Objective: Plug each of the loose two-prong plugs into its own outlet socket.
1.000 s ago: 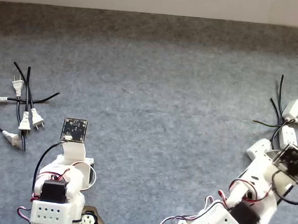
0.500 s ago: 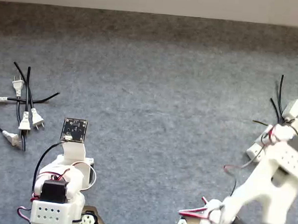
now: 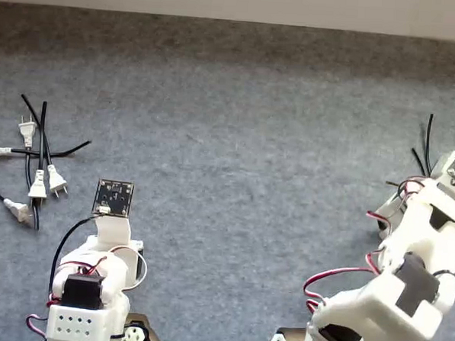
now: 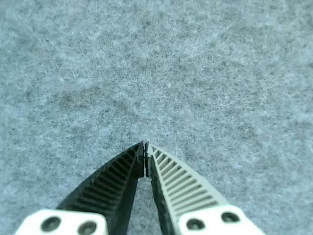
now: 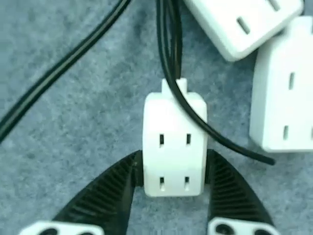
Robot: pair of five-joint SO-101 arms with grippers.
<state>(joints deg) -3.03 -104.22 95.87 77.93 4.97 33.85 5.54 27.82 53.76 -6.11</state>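
Several white two-prong plugs (image 3: 38,185) on black cords lie at the table's left edge. In the right wrist view a white outlet socket (image 5: 174,127) lies on the grey carpet. My right gripper (image 5: 174,157) is part open around it, one finger on each side, and a black cord (image 5: 195,120) crosses the socket's face. From above, the right arm (image 3: 423,226) stretches over the sockets (image 3: 448,163) at the right edge. My left gripper (image 4: 145,148) is shut with nothing in it, over bare carpet, and the left arm (image 3: 100,263) stands near the front left.
Two more white sockets (image 5: 244,24) (image 5: 286,88) lie close beside the one between my right fingers, with black cords (image 5: 73,58) running between them. Another socket (image 3: 389,209) shows beside the right arm. Grey carpet (image 3: 252,141) stretches between the plugs and the sockets.
The right arm came down and turned its gripper, and still reaches over the sockets at the right edge. The left arm stayed still.
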